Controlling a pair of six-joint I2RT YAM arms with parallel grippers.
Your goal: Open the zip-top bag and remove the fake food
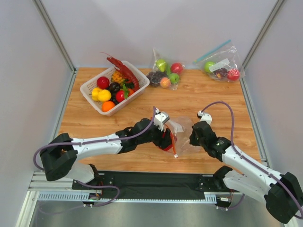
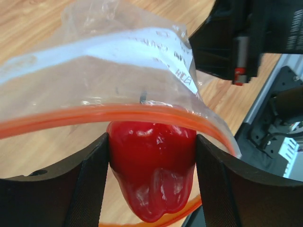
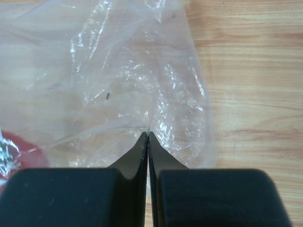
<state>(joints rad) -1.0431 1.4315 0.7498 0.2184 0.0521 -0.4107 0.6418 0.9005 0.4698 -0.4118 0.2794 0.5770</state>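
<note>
A: State of left end effector (image 2: 151, 158)?
B: Pinching the glossy red pepper (image 2: 151, 179) in the mouth of the zip-top bag (image 1: 183, 137); orange zip strip (image 2: 142, 113) arches over it.
A: And right end effector (image 3: 148, 137)?
B: Pressed together on a fold of the bag's clear film.
A: Locations?
B: Bag at 6 o'clock on the tabletop (image 1: 213, 99). The lobster (image 1: 124, 71) lies in the white basket (image 1: 90, 87) at 10 o'clock.

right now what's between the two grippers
The zip-top bag, its red pepper piece at the left gripper, film pinched by the right gripper; top view.
</note>
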